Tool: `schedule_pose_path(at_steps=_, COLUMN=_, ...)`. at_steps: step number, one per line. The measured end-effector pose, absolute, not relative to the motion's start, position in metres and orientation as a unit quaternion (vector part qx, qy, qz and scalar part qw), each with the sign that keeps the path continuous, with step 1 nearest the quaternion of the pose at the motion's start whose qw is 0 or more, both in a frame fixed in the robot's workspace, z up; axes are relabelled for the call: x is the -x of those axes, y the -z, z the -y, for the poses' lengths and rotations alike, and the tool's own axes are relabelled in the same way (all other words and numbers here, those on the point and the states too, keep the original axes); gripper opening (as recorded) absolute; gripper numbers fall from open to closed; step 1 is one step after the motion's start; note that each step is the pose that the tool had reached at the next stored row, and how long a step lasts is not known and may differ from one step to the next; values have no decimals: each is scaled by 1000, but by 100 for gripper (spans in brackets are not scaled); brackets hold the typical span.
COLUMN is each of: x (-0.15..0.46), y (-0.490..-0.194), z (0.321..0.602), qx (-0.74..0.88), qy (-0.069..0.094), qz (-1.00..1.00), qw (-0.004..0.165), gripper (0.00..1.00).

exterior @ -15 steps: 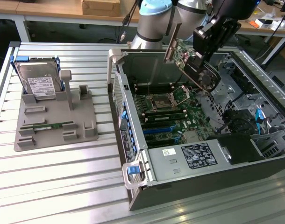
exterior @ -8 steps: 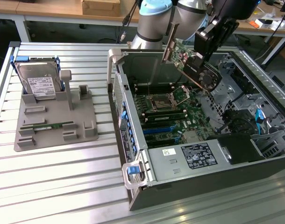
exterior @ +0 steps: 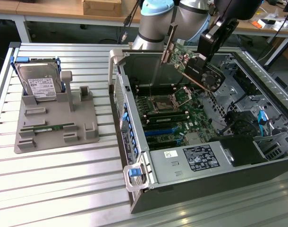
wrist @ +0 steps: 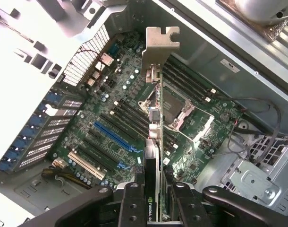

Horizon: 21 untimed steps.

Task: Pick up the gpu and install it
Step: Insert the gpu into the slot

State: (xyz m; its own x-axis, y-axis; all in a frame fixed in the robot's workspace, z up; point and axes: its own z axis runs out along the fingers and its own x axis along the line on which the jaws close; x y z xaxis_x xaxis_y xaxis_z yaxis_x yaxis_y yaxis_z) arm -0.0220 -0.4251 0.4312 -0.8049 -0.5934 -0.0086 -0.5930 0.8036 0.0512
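1. At the exterior view's left, a hard drive (exterior: pixel 38 86) stands upright in a grey holder (exterior: pixel 87 118) on the slatted surface (exterior: pixel 63 184), with a memory stick (exterior: pixel 47 128) lying flat nearer.
2. At the exterior view's right, the gripper (exterior: pixel 206 52) (wrist: pixel 153 189) clamps the gpu (exterior: pixel 187 64) (wrist: pixel 153 118), tilted in the air above the motherboard (exterior: pixel 174 120) of the open computer case (exterior: pixel 144 68).
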Motion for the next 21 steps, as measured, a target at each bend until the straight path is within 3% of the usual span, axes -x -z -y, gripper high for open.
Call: schedule_pose_path(at_steps=21, x=22, y=-431, z=425, qx=-418, qy=25, qz=908, qw=7, gripper=26)
